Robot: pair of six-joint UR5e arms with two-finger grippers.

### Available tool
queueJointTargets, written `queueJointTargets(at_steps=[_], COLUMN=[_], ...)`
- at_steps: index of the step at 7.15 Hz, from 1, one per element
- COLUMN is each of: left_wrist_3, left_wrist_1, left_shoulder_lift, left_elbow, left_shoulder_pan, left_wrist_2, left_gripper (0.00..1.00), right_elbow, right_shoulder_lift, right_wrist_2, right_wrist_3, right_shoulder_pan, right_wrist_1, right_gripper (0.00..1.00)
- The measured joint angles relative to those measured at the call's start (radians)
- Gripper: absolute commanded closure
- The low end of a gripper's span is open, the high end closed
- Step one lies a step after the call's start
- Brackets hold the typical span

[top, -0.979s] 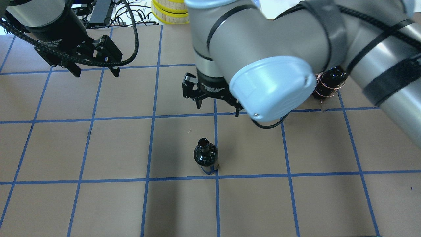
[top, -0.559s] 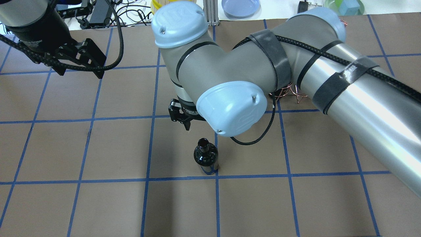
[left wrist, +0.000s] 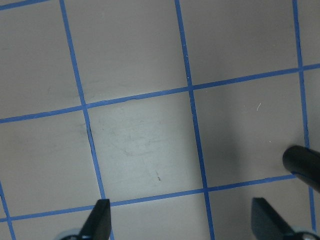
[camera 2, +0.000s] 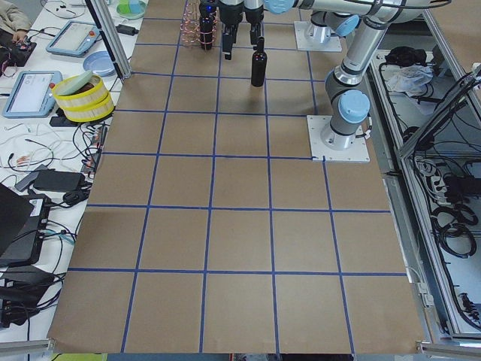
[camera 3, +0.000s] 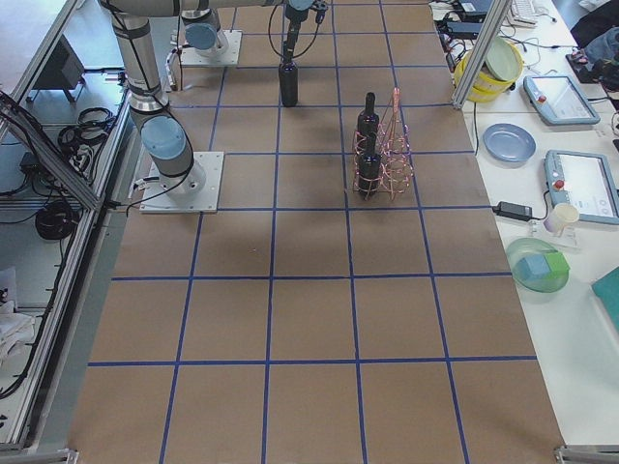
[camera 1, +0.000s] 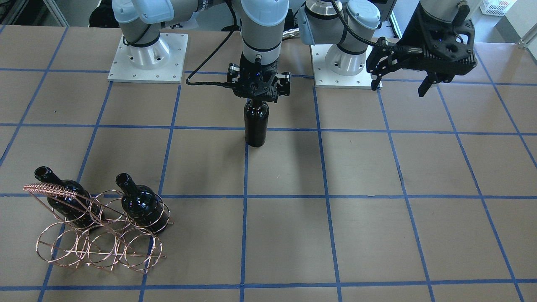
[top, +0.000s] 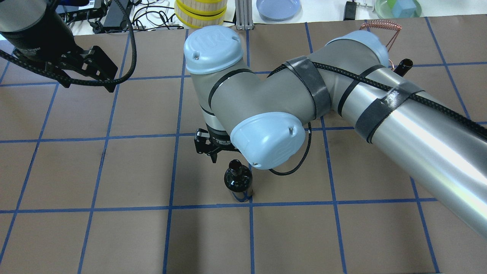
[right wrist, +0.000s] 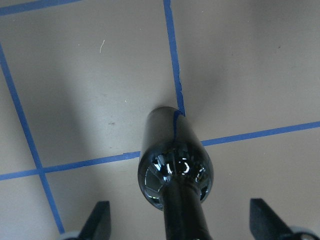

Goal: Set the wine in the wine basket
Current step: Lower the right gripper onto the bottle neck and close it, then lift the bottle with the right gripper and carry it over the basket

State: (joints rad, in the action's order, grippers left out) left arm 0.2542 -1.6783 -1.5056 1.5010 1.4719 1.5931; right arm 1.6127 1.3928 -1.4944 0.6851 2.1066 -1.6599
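One wine bottle (camera 1: 256,121) stands upright on the brown table, alone near the middle; it also shows in the overhead view (top: 238,179). My right gripper (camera 1: 256,96) is open just above it, and in the right wrist view its fingers (right wrist: 100,220) straddle the neck without touching the bottle (right wrist: 172,165). The copper wire wine basket (camera 1: 96,243) stands far off on my right side, with two more bottles (camera 1: 140,205) in its rings. My left gripper (camera 1: 398,84) is open and empty, raised over bare table on my left side (top: 88,85).
The right arm's elbow and forearm (top: 342,102) cover much of the table's middle and most of the basket in the overhead view; only the coil handle (top: 380,26) and one bottle mouth show. Bowls, tape rolls and cables lie beyond the far table edge (top: 198,15).
My right arm has swung toward the robot's side and lowered, bringing its open gripper from beyond the bottle to over its neck. My left gripper has drifted left and away.
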Motion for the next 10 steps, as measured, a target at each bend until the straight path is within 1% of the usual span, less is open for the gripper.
queueJointTargets(at_steps=[1,2,3,4,8,10], left_wrist_3=[0.0,0.0,0.0,0.0,0.0,0.0], left_wrist_1=[-0.002,-0.002,-0.003,-0.004,-0.006,-0.005], left_shoulder_lift=[0.003,0.005,0.006,0.006,0.007,0.007], left_elbow=[0.001,0.002,0.002,0.002,0.004,0.004], left_shoulder_pan=[0.0,0.0,0.0,0.001,0.001,0.001], left_wrist_2=[0.001,0.002,0.001,0.001,0.001,0.001], left_gripper=[0.0,0.0,0.0,0.0,0.0,0.0], right_elbow=[0.011,0.021,0.026,0.028,0.019,-0.032], right_shoulder_lift=[0.004,0.008,0.011,0.011,0.014,0.036], right_wrist_2=[0.002,0.004,0.005,0.005,0.002,-0.011], right_wrist_3=[-0.001,-0.001,0.0,-0.001,-0.032,-0.039], right_shoulder_pan=[0.001,0.001,0.001,0.001,-0.001,-0.03], right_wrist_1=[-0.002,-0.003,-0.003,-0.003,-0.008,0.022], right_gripper=[0.17,0.55,0.83,1.0,1.0,1.0])
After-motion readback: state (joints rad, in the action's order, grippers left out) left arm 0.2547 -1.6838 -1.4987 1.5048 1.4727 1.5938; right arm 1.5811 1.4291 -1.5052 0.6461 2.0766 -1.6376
